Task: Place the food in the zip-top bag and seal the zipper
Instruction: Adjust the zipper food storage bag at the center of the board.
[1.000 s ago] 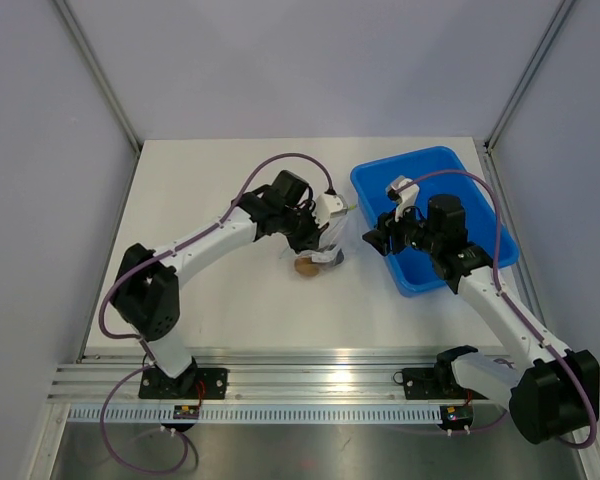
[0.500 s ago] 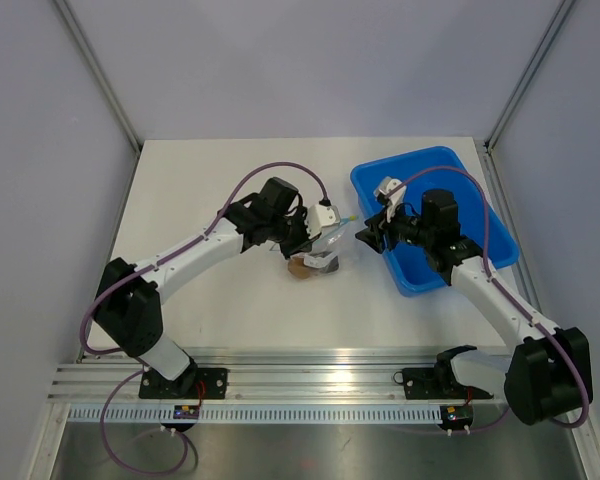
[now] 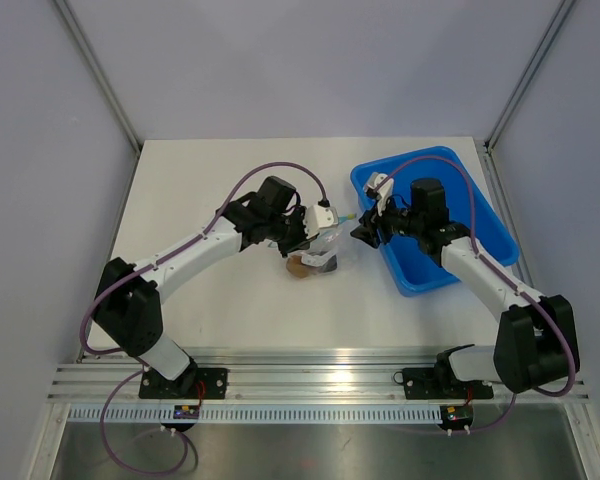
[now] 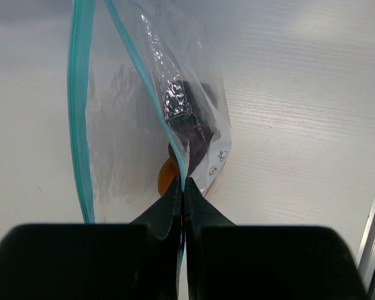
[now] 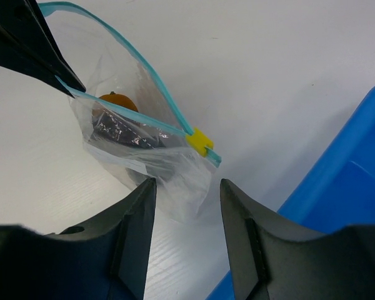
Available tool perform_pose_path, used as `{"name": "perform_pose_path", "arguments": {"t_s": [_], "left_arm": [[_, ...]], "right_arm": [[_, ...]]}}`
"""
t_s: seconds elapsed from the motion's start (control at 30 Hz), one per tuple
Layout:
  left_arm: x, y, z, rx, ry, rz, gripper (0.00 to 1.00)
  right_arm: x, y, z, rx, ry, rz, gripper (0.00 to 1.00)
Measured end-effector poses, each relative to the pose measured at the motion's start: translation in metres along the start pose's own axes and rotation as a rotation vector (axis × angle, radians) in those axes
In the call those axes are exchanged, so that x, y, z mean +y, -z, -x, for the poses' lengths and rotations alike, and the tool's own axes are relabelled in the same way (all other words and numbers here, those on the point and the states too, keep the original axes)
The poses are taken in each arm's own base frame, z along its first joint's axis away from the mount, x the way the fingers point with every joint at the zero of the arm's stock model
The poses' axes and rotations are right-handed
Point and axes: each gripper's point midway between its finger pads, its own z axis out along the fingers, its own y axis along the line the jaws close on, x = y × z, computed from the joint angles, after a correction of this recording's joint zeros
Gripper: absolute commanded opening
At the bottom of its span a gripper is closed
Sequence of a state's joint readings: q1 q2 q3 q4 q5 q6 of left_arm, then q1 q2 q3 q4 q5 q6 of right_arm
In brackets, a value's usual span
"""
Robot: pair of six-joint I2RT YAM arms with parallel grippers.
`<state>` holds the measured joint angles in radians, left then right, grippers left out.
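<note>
Top external view: two robot arms meet over a white table (image 3: 200,180). In the past second the right arm has edged slightly left, still above the left edge of the blue tray (image 3: 460,180), and the right gripper (image 3: 363,233) now sits just beside the right end of the zip-top bag (image 3: 325,245). The left gripper (image 4: 183,184) has stayed in about the same spot, holding the bag up by its mouth.

Left wrist view: the two fingers are pressed tightly together, pinching one lip of the clear bag. The zipper (image 4: 78,94), a thin teal strip, runs away from the camera in two separate lines, so the mouth is not yet sealed.

Right wrist view: the fingers are spread apart and grip nothing, and the bag lies just ahead of them. A yellow slider (image 5: 202,142) sits at the near end of the zipper, close to the gap between the fingers.

The food is inside the bag: an orange-brown piece (image 5: 114,99) shows through the plastic, with dark pieces (image 5: 122,134) beside it. I cannot count the dark ones.

The filling looks done. The right gripper's approach suggests that sealing comes next, probably by taking hold of the slider and drawing it along the strip while the left gripper steadies the bag.
</note>
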<state>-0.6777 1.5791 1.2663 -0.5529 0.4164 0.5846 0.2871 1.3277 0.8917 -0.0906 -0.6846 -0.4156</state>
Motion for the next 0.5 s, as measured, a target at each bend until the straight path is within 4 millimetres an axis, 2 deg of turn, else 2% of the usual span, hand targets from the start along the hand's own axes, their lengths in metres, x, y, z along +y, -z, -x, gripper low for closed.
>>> {"name": "perform_pose_path", "arguments": {"t_s": [0.33, 0.5], "left_arm": [[-0.001, 0.000, -0.001, 0.000, -0.006, -0.008, 0.00], [-0.001, 0.000, -0.001, 0.000, -0.006, -0.010, 0.00]], "right_arm": [[0.000, -0.012, -0.005, 0.014, -0.004, 0.053, 0.52], [0.006, -0.012, 0.001, -0.008, 0.001, 0.094, 0.41]]}}
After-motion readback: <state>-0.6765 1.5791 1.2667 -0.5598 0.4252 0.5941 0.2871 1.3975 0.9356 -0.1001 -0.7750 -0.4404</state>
